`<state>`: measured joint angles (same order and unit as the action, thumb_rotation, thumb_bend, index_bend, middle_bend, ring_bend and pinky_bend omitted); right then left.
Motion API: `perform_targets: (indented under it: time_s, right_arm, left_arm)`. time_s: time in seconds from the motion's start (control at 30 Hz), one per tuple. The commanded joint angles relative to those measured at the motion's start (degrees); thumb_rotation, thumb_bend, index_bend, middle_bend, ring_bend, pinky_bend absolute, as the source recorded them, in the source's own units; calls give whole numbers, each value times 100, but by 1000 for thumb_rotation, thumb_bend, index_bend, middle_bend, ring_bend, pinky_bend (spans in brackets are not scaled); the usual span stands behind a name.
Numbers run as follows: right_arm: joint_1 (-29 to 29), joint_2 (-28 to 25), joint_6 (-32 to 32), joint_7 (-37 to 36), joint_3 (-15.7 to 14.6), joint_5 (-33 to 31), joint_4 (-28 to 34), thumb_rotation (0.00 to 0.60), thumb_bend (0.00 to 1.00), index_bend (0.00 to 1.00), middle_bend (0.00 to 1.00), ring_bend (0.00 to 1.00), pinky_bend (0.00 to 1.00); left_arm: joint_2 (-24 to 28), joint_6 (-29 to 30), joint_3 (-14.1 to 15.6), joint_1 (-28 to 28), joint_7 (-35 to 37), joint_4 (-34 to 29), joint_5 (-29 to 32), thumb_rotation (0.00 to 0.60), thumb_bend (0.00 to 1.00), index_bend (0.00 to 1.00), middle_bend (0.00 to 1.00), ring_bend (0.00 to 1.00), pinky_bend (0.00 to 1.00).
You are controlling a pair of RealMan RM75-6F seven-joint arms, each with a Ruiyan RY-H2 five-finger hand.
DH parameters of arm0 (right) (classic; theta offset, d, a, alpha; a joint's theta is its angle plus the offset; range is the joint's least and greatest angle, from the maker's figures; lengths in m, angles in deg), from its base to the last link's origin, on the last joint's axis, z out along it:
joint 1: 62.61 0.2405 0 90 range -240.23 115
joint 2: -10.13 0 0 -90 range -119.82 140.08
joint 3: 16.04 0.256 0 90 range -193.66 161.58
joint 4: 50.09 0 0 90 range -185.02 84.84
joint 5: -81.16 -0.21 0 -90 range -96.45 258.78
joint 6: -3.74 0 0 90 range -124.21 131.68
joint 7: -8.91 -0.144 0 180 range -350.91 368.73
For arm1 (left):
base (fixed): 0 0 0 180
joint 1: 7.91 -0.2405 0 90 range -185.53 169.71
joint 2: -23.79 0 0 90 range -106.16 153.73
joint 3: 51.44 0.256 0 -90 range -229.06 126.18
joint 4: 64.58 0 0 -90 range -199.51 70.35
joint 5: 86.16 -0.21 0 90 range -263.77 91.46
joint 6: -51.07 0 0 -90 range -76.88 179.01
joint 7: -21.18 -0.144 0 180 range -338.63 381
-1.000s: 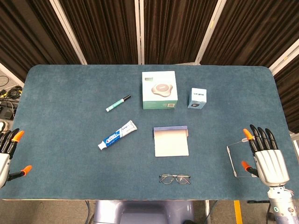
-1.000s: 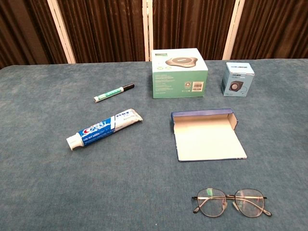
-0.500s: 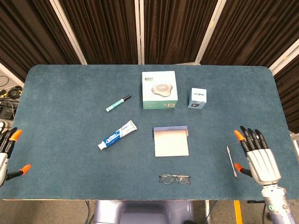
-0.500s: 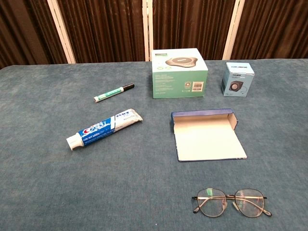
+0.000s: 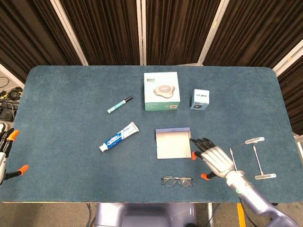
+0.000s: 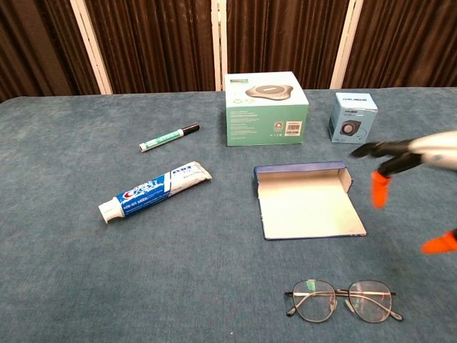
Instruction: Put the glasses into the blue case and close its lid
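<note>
Head view, hidden or cut off: the left hand (image 5: 5, 158) sits at the far left edge, only orange-tipped fingers showing, the rest outside the frame; it is released, fingers and thumb wide apart.
Head view, right hand: the right hand (image 5: 215, 160) hovers low centre-right, just right of the case, fingers spread and released, grasping nothing; its arm runs off the lower right corner.
Head view, task things: the blue case (image 5: 173, 143) lies open at the centre, lid flap toward the top; the glasses (image 5: 177, 181) lie below it near the bottom edge, apart from it and outside it.
Head view, other things: toothpaste (image 5: 119, 136) left of the case, a marker (image 5: 119, 104) above that, a green box (image 5: 162, 91) and a small blue box (image 5: 200, 100) further up.
Chest view, hidden or cut off: the right hand (image 6: 410, 186) is blurred and cut by the right edge; only dark and orange fingertips are clear, spread apart.
Chest view, left hand: outside this view.
Chest view, task things: the case (image 6: 305, 200) is open at centre-right; the glasses (image 6: 343, 300) lie at the bottom, lenses facing the camera.
</note>
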<state>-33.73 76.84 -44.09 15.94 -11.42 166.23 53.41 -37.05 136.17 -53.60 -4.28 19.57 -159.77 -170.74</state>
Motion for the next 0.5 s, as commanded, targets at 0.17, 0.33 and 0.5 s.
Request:
perform_targets:
  time_s: [0.17,0.33,0.5]
  right_arm:
    - [566,604,697,588,-4,-644,-89,600,190,460,0,0,0]
    - [748,839,828,930,-31,-1008,12,600,201,466,0,0,0]
    - [914,1078,838,1413,-119,-1387,31,600,202,468,0,0,0]
  left_arm:
    - [-60,-143,-39,69,-123,28,134,600,0,0,0,0,0]
    - [-76,-186,-50,93,-164,30,175,600,0,0,0,0,0]
    - [-80,-210,-50,102,-175,35,198,600,0,0,0,0,0]
